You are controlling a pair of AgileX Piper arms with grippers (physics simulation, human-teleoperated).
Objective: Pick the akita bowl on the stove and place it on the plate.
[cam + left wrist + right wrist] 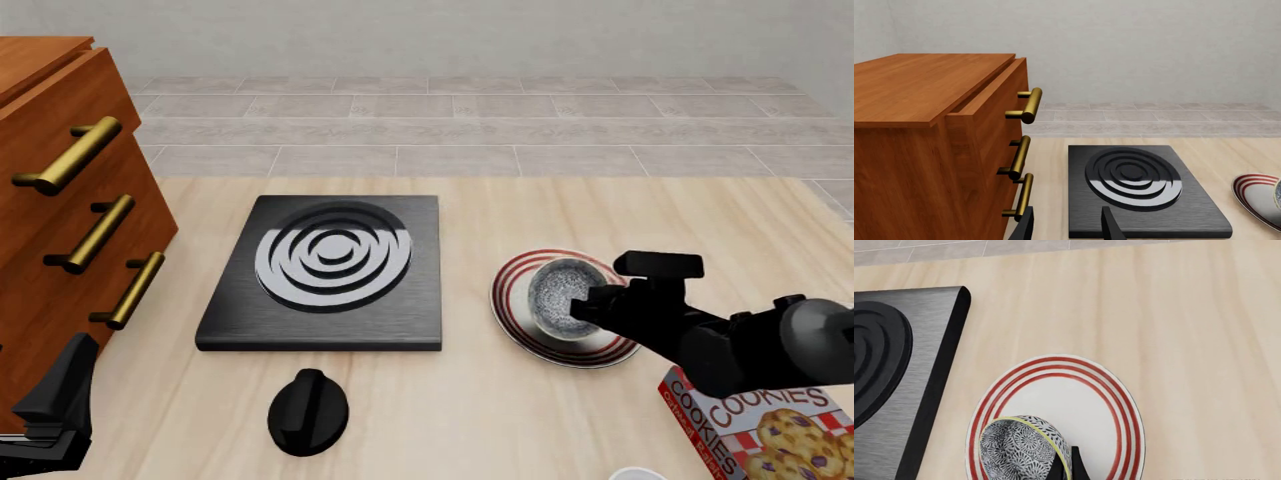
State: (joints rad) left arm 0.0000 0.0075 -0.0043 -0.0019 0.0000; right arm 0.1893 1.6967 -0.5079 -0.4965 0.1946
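Note:
The akita bowl [567, 297] [1021, 450], dark patterned outside and speckled grey inside, rests inside the plate [514, 300] [1121, 410], a white plate with red rings. My right gripper [597, 305] [1069, 467] is shut on the bowl's rim at its right side. The stove [334, 265] [1141, 190] [894, 380] lies to the left of the plate with nothing on its burner rings. Down at the near left corner my left gripper [60, 400] [1067, 227] is open, holding nothing, facing the stove.
A wooden cabinet [67, 200] [921, 150] with brass handles stands at the left edge. A black round knob [308, 410] lies in front of the stove. A cookie box [761, 430] sits at the near right, under my right arm.

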